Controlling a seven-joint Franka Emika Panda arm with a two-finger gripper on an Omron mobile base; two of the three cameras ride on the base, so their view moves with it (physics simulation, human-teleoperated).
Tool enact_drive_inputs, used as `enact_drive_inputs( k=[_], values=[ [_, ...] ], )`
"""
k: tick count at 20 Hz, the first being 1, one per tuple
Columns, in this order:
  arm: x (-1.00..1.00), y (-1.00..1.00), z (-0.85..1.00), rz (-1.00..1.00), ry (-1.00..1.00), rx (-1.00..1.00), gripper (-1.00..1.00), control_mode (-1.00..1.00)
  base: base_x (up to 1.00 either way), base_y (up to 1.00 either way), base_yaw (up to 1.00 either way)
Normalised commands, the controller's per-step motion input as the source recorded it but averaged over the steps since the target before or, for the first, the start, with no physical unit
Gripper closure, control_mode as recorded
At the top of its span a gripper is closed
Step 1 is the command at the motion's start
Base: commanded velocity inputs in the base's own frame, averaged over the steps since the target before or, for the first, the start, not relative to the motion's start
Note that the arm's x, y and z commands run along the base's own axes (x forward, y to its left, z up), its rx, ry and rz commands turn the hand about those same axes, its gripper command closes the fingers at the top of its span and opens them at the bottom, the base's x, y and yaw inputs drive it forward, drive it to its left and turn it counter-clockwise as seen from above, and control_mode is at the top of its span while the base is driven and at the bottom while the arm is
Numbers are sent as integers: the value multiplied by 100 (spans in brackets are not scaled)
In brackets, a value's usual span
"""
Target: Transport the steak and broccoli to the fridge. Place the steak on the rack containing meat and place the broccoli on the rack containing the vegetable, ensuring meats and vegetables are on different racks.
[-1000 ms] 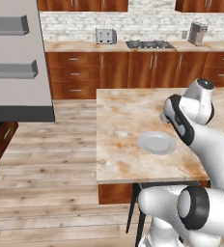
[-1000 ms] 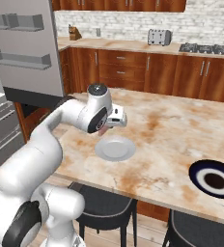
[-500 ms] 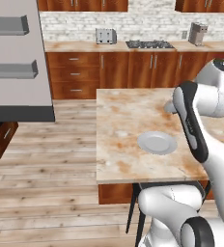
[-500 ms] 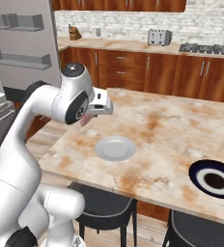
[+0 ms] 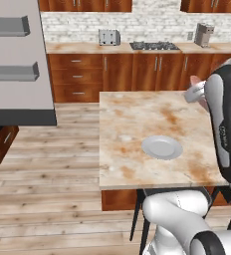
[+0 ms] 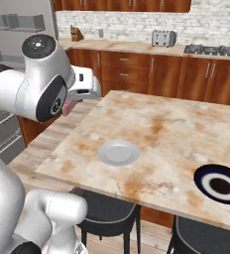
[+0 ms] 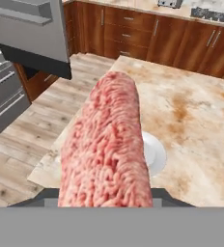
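Steak (image 7: 106,144) sits closest to the hand camera, a pinkish-red slab standing up between the jaws, which are closed on its lower end; the grip point itself is hidden at the bottom of the hand view. In the right base view a pink sliver of it (image 6: 67,106) shows under the white hand, held in the air off the table's left edge, above the wooden floor (image 5: 57,169).

Behind the steak lies an empty grey plate (image 6: 118,152), on the table (image 6: 171,129) toward its near edge. A dark blue-rimmed plate (image 6: 221,184) sits at the table's near right corner, well apart from the grey one.

Further left stands the fridge (image 5: 18,60), its grey door carrying bins, with pale drawers (image 7: 3,101) visible low in the hand view.

Farthest back, the wall counter holds a toaster (image 5: 109,37), a cooktop (image 5: 155,46) and a coffee machine (image 5: 204,35).
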Motion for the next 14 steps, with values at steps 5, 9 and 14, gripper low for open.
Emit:
enact_drive_inputs(
  k=[5, 9, 14],
  values=[
    [-96, 24, 75, 4, -34, -5, 100, -100, 0, 0, 0],
    [-99, 20, 47, 0, -15, 0, 100, -100, 0, 0, 0],
    [-31, 9, 33, 0, 11, 0, 100, -100, 0, 0, 0]
  ],
)
